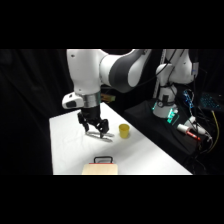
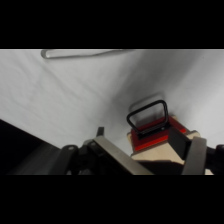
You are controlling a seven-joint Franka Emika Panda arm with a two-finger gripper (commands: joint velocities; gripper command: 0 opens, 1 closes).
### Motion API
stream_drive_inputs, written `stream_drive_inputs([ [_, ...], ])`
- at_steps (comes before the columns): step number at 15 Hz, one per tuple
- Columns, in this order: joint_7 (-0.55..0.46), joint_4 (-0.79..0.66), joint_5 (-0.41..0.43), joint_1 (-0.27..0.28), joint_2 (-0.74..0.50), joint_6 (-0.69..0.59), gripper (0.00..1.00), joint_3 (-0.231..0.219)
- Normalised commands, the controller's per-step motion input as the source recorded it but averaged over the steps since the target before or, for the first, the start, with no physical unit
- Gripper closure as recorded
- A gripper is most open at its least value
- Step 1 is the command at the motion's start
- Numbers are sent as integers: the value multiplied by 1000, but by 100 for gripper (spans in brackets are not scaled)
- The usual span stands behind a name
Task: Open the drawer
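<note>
Red-fronted, the drawer is seen below the end effector, which is held open and empty above the table.

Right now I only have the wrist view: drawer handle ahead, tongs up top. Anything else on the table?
Observer: Yes, a yellow cup, right of the claw in the side view.
Operator: Is the claw over the drawer?
Observer: Yes, roughly. The drawer sits nearest the side camera; the claw hangs high, roughly above the drawer's handle.
Operator: Cup between claw and drawer?
Observer: No, it stands off to the side, apart from both.
</note>
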Motion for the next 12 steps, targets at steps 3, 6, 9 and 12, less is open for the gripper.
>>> stream_drive_inputs([
  [3,-737,326,66,-117,301,52,0,177],
  [6,-749,275,43,-140,235,32,0,163],
  [9,-636,247,42,-110,201,37,0,120],
  [12,-447,277,17,-57,239,24,0,69],
])
